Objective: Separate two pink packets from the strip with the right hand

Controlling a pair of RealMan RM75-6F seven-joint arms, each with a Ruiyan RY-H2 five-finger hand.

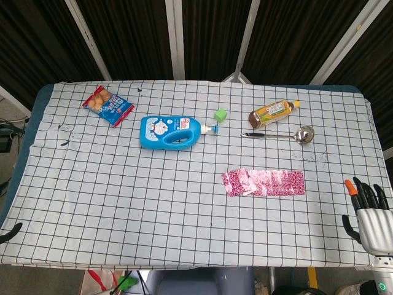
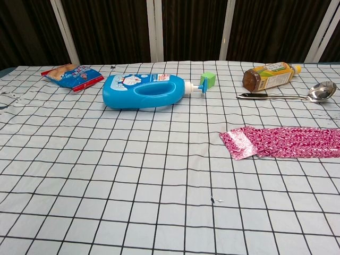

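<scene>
At the near right edge of the worktop (image 1: 184, 209), your right robot hand (image 1: 368, 212) hangs with its fingers apart and nothing in them, well clear of the work. Your left robot hand (image 1: 11, 232) barely shows at the near left corner; only a dark tip is visible, so you cannot tell how its fingers stand.

Further in, right of centre, the strip of pink packets (image 1: 264, 182) lies flat on the checked cloth, running left to right. Its left end looks folded or doubled over, which the chest view shows most clearly. Judge it as light, thin and floppy foil or film: it will slide on the cloth and buckle instead of resisting a pull. No tear has been started. Take hold near one end, with the fingertips across two packets just beside the joint between them and the remainder, and expect the rest to drag along unless it is pinned.

Beyond it lie a metal ladle (image 1: 279, 134) and a brown bottle (image 1: 273, 112) on its side. Further left are a small green cube (image 1: 220, 114), a blue detergent bottle (image 1: 169, 131) lying down, and a snack bag (image 1: 108, 106) near the far left corner.
</scene>
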